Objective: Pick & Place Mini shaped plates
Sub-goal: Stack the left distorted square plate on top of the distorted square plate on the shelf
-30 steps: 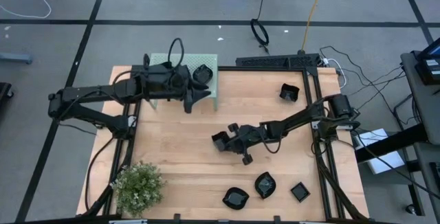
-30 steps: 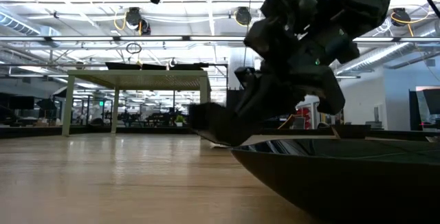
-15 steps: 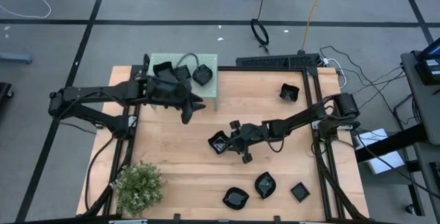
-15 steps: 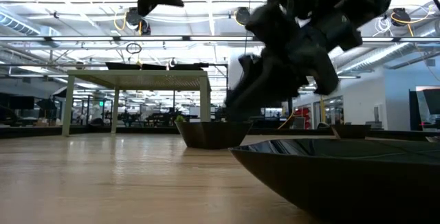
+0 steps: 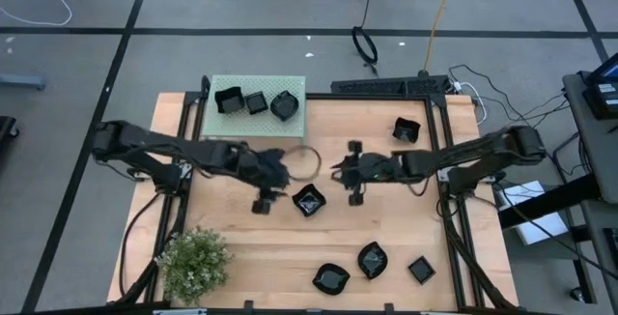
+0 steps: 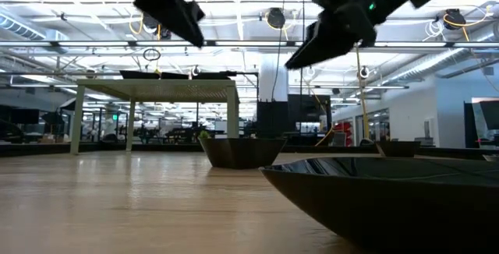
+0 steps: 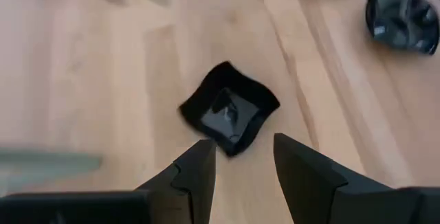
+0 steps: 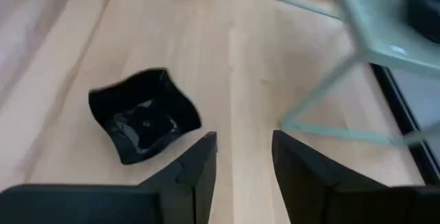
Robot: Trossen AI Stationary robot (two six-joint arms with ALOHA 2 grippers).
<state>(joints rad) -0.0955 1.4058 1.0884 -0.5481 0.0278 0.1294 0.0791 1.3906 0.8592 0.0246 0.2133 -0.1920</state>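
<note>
Fig. legend, high view w/ low and wrist views. We see the wooden table (image 5: 251, 257) from above, both arms reaching toward its middle. Left gripper (image 5: 278, 172) sits over the centre, fingers (image 7: 199, 172) apart and holding nothing; its wrist view looks down on a wavy-rimmed square plate (image 5: 309, 200) lying flat on the wood just beyond the fingertips. Right gripper (image 5: 340, 170) is near the same plate, on its far-right side, jaws likewise apart and empty; in its wrist view that plate (image 8: 143, 122) lies on the table beside the fingers, not touching them. In the low view both grippers hang above the tabletop, and the plate (image 6: 242, 151) rests alone on the wood below them.

Other mini plates: three on the pale green stand (image 5: 294, 131) at the table's far-left edge, i.e. two square ones and a round-ish one side by side (image 5: 255, 101). One square plate (image 5: 407, 130) sits toward the far-right corner. Three more lie along the near edge: a leaf-shaped one (image 5: 331, 278), a wavy one (image 5: 372, 259), a small square one (image 5: 421, 271). A potted plant (image 5: 194, 262) stands at the near-left corner. The big dark rim (image 6: 382, 199) filling the low view's foreground is a plate close to that camera; we cannot tell which.
</note>
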